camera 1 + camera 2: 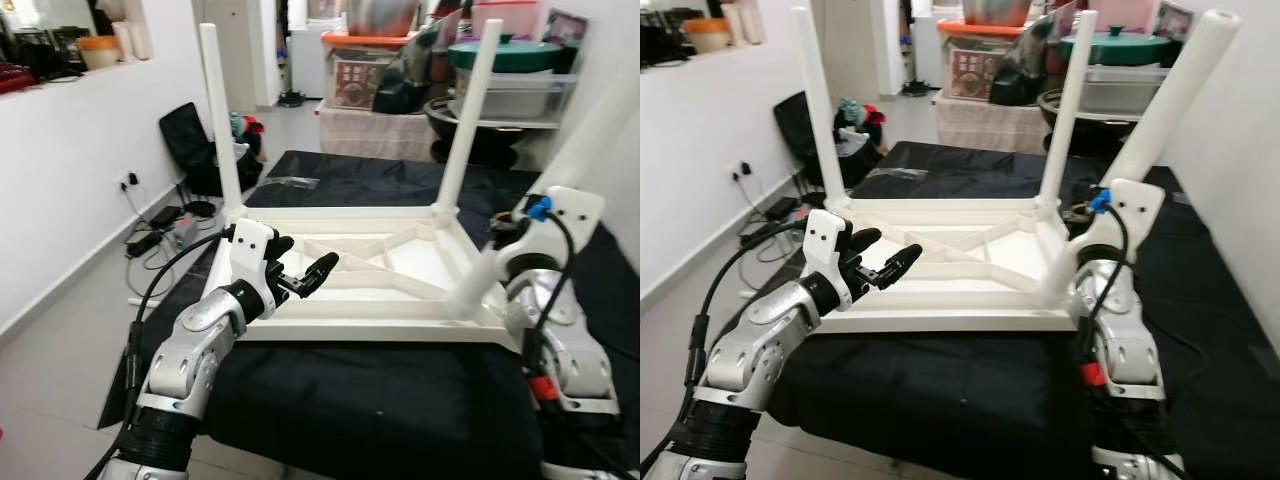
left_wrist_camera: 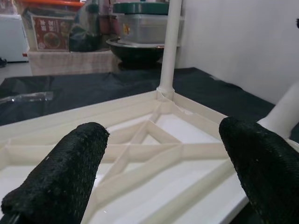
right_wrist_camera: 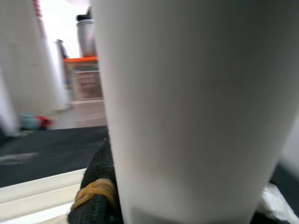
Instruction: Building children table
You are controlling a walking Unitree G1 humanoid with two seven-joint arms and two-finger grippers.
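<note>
Item: tabletop (image 1: 400, 255), upside down on black cloth (image 1: 380, 400), two far legs upright. Third leg (image 1: 1160, 110), tilted, foot at near right corner. My right gripper (image 1: 1080, 262) closed round its base. My left gripper (image 1: 300, 275) spread wide, holding nothing, above near left edge. Advice: bring leg upright over socket before turning; left steadies frame.

White walls (image 1: 60, 170), grey floor (image 1: 70, 330)

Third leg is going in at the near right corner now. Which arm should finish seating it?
Right. The right gripper is wrapped around the tilted table leg at that corner of the upturned tabletop. The left gripper hovers open over the opposite side.
</note>
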